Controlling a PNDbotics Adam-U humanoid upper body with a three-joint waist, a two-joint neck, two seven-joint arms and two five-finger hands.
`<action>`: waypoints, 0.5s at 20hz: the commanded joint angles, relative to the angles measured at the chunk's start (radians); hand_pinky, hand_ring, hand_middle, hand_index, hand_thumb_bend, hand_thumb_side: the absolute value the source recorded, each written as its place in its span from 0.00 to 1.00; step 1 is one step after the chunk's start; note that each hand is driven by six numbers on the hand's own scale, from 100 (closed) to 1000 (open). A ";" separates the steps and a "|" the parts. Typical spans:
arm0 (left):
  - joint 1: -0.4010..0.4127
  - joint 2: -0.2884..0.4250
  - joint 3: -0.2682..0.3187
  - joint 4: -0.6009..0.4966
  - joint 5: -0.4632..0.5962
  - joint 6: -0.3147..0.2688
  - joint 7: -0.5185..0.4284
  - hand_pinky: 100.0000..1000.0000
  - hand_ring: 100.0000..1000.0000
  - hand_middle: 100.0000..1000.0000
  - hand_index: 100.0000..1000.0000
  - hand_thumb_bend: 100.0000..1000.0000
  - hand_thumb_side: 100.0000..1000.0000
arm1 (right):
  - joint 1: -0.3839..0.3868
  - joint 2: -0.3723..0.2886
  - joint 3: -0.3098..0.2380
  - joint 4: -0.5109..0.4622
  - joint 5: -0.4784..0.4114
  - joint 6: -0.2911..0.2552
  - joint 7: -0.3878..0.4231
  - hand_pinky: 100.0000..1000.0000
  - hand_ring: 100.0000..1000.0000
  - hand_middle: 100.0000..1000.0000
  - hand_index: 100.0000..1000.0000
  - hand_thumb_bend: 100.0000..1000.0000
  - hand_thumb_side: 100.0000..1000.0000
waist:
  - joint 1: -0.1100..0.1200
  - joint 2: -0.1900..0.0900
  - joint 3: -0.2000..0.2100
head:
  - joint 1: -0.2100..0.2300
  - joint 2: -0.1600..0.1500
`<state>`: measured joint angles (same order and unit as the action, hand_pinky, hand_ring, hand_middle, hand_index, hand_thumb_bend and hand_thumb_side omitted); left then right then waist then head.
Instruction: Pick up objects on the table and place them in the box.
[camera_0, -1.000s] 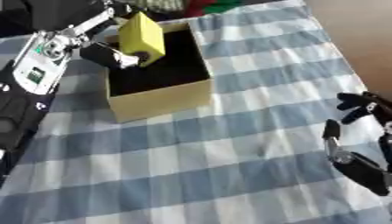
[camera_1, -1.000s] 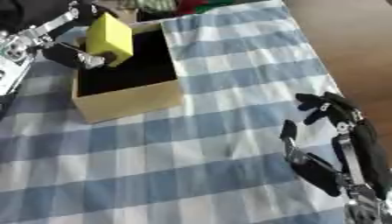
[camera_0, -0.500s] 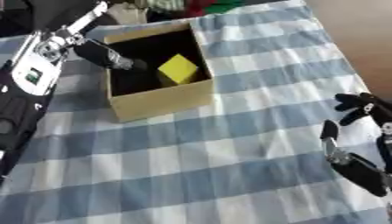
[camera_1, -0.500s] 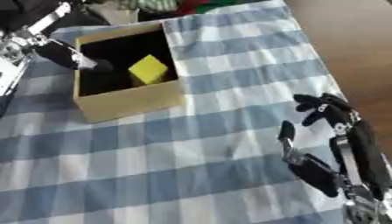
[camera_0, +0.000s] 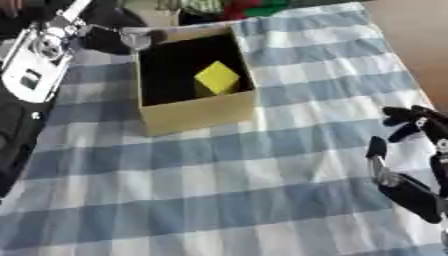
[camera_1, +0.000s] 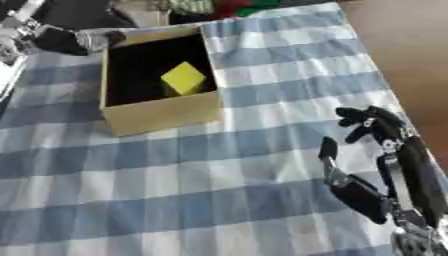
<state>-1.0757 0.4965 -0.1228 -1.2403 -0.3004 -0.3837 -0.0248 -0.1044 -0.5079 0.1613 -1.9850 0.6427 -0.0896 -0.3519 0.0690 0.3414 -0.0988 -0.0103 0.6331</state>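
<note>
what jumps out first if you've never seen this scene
The bright yellow block lying inside the dark-lined cardboard box at the upper left of the blue-and-white checked cloth. Next, the black right hand resting open at the right edge, while the left hand hangs by the box's far left corner.

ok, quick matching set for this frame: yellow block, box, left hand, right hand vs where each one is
Things:
1. yellow block
2. box
3. left hand
4. right hand

Places:
A. lower right, open, idle over the cloth
B. by the box's far left corner, holding nothing
C. inside the box
D. on the checked cloth, upper left

Pairs: 1-C, 2-D, 3-B, 4-A
</note>
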 joint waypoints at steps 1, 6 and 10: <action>0.033 0.078 0.037 -0.198 0.118 0.087 0.075 0.89 0.74 0.67 0.82 0.42 0.12 | 0.006 -0.032 -0.019 -0.015 -0.011 -0.003 -0.011 0.86 0.45 0.55 0.77 0.00 0.35 | -0.013 -0.032 0.018 | -0.008 0.021; 0.187 0.150 0.085 -0.489 0.245 0.184 0.159 0.87 0.70 0.65 0.81 0.39 0.09 | 0.022 -0.029 -0.030 -0.015 -0.019 -0.002 -0.014 0.86 0.45 0.55 0.77 0.00 0.35 | -0.029 -0.050 0.066 | -0.018 0.028; 0.324 0.172 0.130 -0.668 0.314 0.243 0.225 0.86 0.67 0.63 0.80 0.34 0.09 | 0.031 -0.028 -0.039 -0.015 -0.025 -0.004 -0.018 0.86 0.45 0.55 0.77 0.00 0.36 | -0.041 -0.061 0.091 | -0.029 0.029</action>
<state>-0.7431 0.6303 -0.0192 -1.8458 -0.0094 -0.1570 0.1793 -0.0706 -0.5150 0.1349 -1.9850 0.6279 -0.0925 -0.3651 0.0281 0.3004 -0.0053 -0.0345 0.6579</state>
